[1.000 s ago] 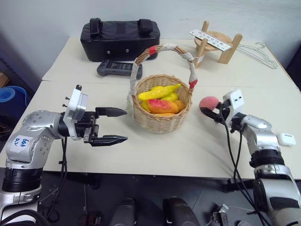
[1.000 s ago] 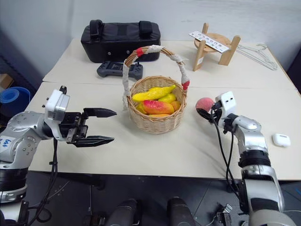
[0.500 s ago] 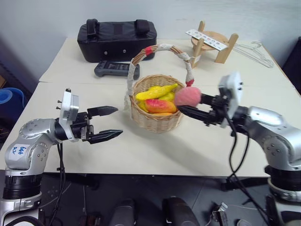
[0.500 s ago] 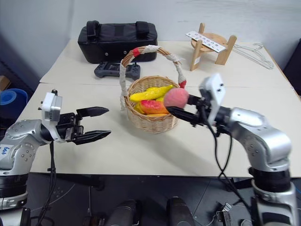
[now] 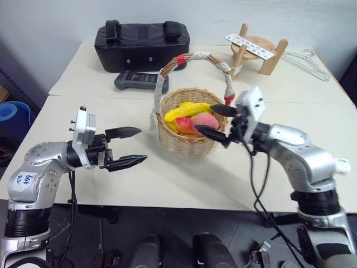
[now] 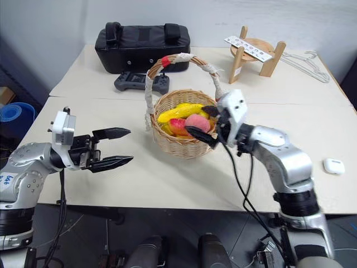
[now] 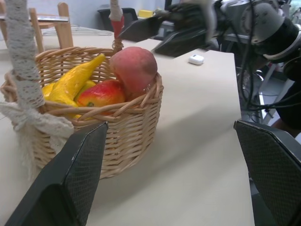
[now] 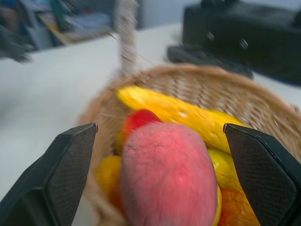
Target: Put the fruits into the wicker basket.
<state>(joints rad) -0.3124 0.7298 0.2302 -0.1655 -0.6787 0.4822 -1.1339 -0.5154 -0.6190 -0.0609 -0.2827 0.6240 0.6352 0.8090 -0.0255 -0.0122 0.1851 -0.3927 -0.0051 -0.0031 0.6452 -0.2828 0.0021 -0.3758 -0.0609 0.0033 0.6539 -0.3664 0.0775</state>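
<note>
2 grippers frame the round tan woven wicker basket (image 5: pixel 192 129), which stands near the middle of the pale table (image 5: pixel 167 178), closer to the front edge than to the back one.

The left gripper (image 5: pixel 129 148) hovers level over the table towards the front left edge, its 2 black fingers spread wide with nothing between them, pointing at the basket's left wall and clearly apart from it.

In the basket lie the fruits: a curved yellow toy banana (image 5: pixel 187 109) with its long axis running across the basket from left to right, an oval red-orange-yellow toy mango (image 7: pixel 99 94) beneath it, and a round pinkish-red toy peach (image 5: pixel 204 123) perched on top by the right rim (it looks matte and faintly fuzzy, and sits proud of the weave).

The right gripper (image 5: pixel 215 120) is much the nearer arm: it reaches level over the right rim, fingers parted on either side of the peach, which lies straight ahead of them and rests on the other fruit; whether a finger brushes it I cannot tell. To my eye the peach is delivered, so the coming move is a rise and a small shift to the right, bringing the open fingers to the right side of the arched cloth-wrapped handle (image 5: pixel 192 57).
</note>
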